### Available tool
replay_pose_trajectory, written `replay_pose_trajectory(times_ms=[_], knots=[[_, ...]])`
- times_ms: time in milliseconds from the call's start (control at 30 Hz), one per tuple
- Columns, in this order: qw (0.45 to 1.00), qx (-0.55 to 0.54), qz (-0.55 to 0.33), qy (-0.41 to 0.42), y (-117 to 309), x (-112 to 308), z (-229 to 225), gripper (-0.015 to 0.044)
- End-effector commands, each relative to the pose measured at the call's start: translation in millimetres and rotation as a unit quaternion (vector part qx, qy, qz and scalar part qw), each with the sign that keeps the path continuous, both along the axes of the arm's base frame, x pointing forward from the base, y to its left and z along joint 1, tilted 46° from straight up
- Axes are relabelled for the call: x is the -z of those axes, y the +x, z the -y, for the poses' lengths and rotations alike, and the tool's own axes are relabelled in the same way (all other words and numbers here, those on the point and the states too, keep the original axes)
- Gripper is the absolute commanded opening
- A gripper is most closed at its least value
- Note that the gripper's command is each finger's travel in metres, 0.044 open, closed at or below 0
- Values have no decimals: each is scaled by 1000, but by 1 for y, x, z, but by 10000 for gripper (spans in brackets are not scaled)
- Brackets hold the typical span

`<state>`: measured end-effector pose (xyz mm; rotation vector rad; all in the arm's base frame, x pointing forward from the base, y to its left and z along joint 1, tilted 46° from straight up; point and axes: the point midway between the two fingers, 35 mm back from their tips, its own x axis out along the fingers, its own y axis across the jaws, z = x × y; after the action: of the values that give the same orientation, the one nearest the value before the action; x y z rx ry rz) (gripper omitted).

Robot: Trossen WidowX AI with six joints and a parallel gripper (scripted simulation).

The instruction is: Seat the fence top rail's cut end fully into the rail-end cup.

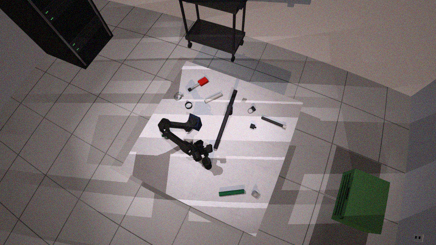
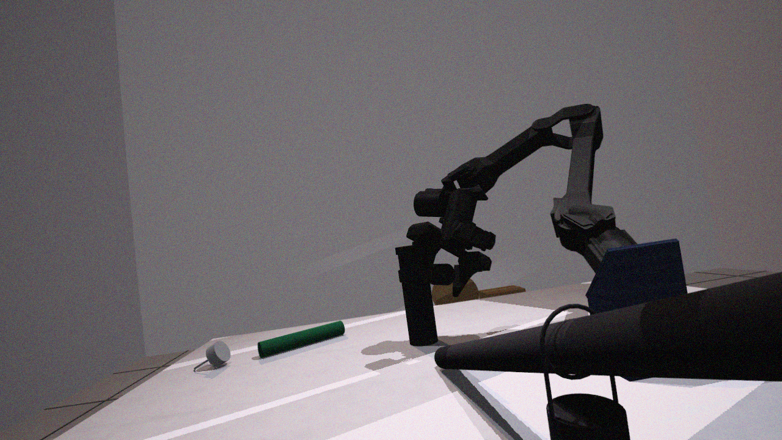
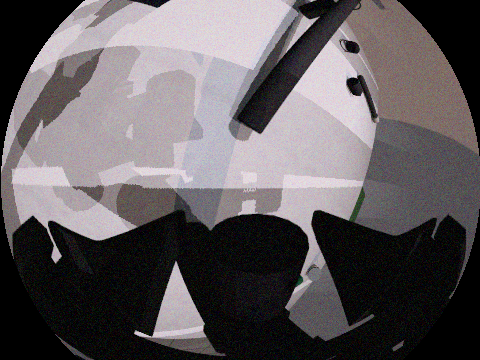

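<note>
The big post (image 1: 206, 165) (image 2: 421, 322) stands upright, its brace band near its cap. The rail-end cup (image 2: 443, 274) (image 3: 257, 245) sticks out from the band. My gripper (image 1: 204, 152) (image 2: 445, 275) (image 3: 251, 219) is open around the cup, with gaps beside both fingers in the wrist view. Its far fingertip is hidden in the exterior view. The dark top rail (image 1: 223, 125) (image 2: 612, 339) (image 3: 300, 67) passes through the loop cap (image 2: 588, 403) and is apart from my gripper. Its cut end (image 1: 215, 148) (image 2: 442, 357) (image 3: 259, 122) is outside the cup.
A green tube (image 1: 231, 192) (image 2: 300, 339) and a grey loop cap (image 1: 255, 194) (image 2: 218, 354) lie beyond the post. A red-ended tool (image 1: 203, 81), a pale tube (image 1: 213, 97) and a black ring (image 1: 188, 105) lie left of the rail. Small black fittings and a short dark tube (image 1: 272, 121) lie right.
</note>
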<state>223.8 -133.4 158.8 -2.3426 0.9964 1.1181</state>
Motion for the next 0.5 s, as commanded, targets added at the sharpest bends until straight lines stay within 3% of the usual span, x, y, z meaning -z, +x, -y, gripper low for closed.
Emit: replay_pose_trajectory(times_ms=[0, 267, 367, 467], knots=[[1000, -3, -2, 2, 1, 3, 0, 309], [1000, -3, -2, 2, 1, 3, 0, 99], [1000, -3, -2, 2, 1, 3, 0, 79], [1000, 4, 5, 2, 2, 3, -1, 0]])
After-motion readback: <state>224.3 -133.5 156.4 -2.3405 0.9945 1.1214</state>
